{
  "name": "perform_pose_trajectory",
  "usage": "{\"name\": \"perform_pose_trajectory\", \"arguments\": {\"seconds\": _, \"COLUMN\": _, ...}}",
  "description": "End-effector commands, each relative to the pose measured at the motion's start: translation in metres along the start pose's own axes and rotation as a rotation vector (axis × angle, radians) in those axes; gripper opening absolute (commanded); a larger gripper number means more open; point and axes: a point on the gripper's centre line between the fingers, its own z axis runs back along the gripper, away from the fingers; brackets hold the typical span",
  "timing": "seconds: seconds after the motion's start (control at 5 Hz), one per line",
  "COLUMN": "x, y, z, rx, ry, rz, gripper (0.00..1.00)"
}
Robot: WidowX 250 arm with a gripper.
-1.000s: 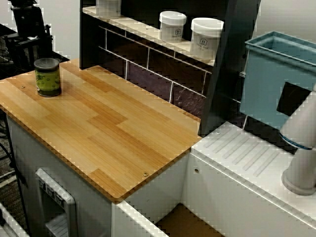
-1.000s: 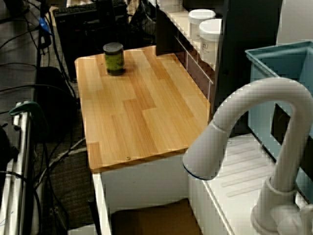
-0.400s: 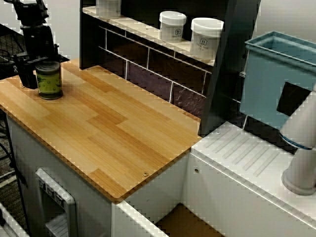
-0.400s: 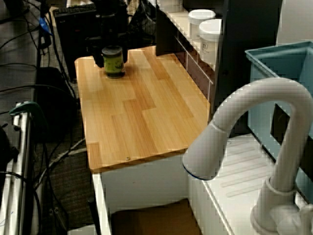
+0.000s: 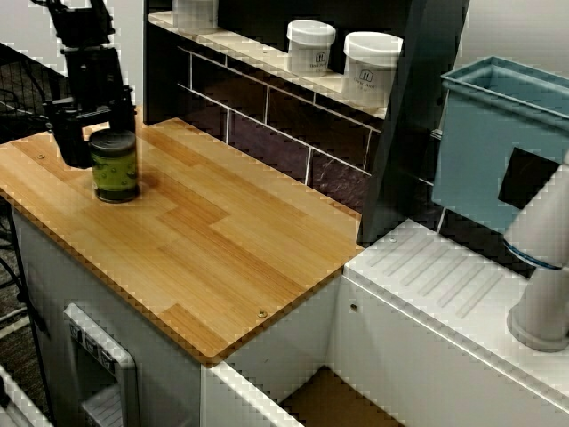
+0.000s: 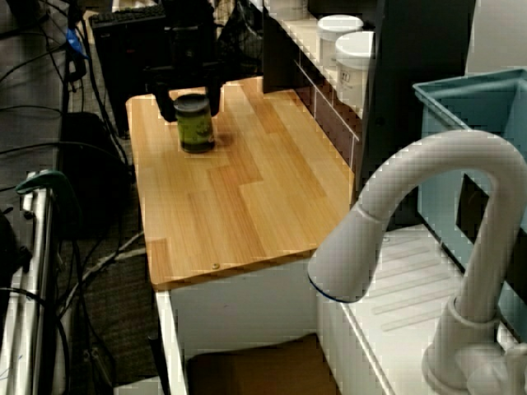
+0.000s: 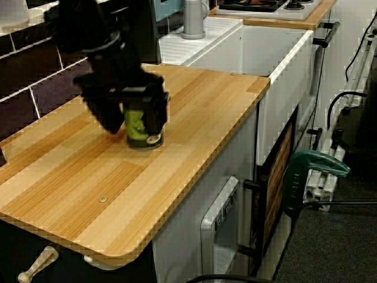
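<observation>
A green can (image 5: pixel 116 169) with a dark lid stands near the left end of the wooden counter (image 5: pixel 222 240). My black gripper (image 5: pixel 100 140) comes down from above and is open around the can, one finger on each side. In the view from behind the tap the gripper (image 6: pixel 191 104) straddles the can (image 6: pixel 197 133). In the view from the counter's far end the gripper (image 7: pixel 134 117) straddles the can (image 7: pixel 139 128), whose silver bottom rim shows at or just above the wood. The arm hides the can's top.
Three white jars (image 5: pixel 311 46) (image 5: pixel 371 68) stand on the shelf over a dark tiled back wall (image 5: pixel 284 133). A blue bin (image 5: pixel 498 133) and a white tap (image 6: pixel 412 222) stand past the counter's right end, by a ribbed drainboard (image 5: pixel 444 276). Cables (image 6: pixel 90 271) lie on the floor.
The gripper came in over the can and is open around it. The can has since moved with it, away from the counter's left end toward the middle.
</observation>
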Motion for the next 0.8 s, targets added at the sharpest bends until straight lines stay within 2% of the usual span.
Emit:
{"name": "perform_pose_trajectory", "arguments": {"seconds": 0.0, "x": 0.040, "y": -0.009, "z": 0.012, "rx": 0.115, "ry": -0.082, "rz": 0.205, "gripper": 1.00}}
{"name": "perform_pose_trajectory", "arguments": {"seconds": 0.2, "x": 0.054, "y": -0.010, "z": 0.001, "rx": 0.121, "ry": -0.112, "rz": 0.275, "gripper": 1.00}}
{"name": "perform_pose_trajectory", "arguments": {"seconds": 0.6, "x": 0.085, "y": -0.008, "z": -0.014, "rx": 0.116, "ry": -0.132, "rz": 0.310, "gripper": 1.00}}
